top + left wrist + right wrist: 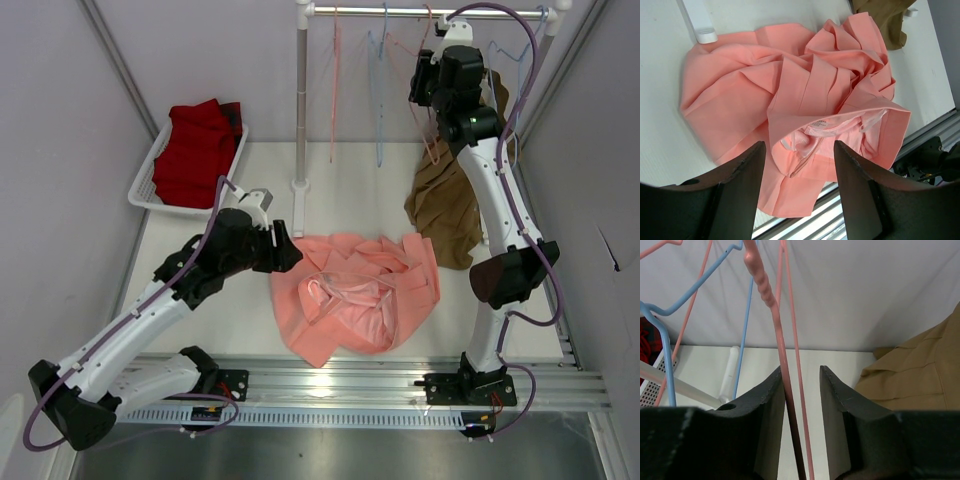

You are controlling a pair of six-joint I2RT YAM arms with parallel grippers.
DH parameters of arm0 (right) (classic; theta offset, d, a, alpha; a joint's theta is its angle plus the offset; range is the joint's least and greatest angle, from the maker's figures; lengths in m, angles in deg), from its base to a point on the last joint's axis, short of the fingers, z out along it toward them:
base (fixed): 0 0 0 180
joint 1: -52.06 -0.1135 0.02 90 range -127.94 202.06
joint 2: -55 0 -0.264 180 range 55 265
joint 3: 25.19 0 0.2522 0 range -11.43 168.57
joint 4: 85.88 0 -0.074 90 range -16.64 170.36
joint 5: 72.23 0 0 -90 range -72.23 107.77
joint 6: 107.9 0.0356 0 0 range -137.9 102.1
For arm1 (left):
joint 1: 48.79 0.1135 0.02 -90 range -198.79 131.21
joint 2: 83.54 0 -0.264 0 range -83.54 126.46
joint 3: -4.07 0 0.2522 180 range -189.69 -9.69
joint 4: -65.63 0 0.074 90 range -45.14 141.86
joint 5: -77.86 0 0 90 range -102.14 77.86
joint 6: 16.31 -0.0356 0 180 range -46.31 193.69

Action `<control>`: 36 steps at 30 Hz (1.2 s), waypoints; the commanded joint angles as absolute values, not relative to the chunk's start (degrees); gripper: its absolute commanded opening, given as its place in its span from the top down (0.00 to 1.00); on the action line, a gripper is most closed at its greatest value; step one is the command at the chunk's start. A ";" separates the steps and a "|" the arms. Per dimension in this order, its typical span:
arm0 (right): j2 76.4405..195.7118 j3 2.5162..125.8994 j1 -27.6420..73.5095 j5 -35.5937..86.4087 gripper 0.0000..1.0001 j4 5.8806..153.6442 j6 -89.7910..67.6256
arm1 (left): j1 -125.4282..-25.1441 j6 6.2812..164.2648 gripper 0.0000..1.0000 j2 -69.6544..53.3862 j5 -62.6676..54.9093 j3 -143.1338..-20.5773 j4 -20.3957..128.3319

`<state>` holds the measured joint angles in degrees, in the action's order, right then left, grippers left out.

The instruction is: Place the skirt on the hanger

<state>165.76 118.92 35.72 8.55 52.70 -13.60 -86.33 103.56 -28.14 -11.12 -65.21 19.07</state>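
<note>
The right hand [800, 371], narrow but not yet pinching, straddles the pink hanger [780, 344]; best to centre the wire before squeezing. The left hand [799, 146] hovers wide above the skirt [735, 95].

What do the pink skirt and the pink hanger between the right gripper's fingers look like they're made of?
The skirt looks like soft matte cloth: pressed pleats, loose crumpled folds. The hanger looks like thin wire with a smooth, slightly glossy pink coat, twisted near the neck; metal underneath is likely, not certain.

Matt cloth skirt [355, 295], smth wire hanger [778, 340]
</note>
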 commanded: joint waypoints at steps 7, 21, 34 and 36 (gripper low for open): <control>165.65 124.27 35.89 9.94 0.74 51.97 -14.56 | -86.67 102.79 0.38 -30.37 -11.88 -66.29 18.82; 164.33 127.70 38.43 15.13 1.00 51.80 -12.28 | -86.75 102.96 0.42 -30.54 -11.79 -66.46 18.91; 152.75 119.98 39.14 16.27 1.00 52.68 -10.61 | -86.67 102.96 0.42 -29.75 -11.79 -65.50 20.66; 150.98 118.13 39.05 16.36 1.00 52.24 -10.25 | -86.67 102.87 0.42 -29.58 -11.61 -65.50 20.84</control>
<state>156.27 119.46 39.15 15.61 50.62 -11.44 -86.33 103.58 -29.43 -11.56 -65.21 18.32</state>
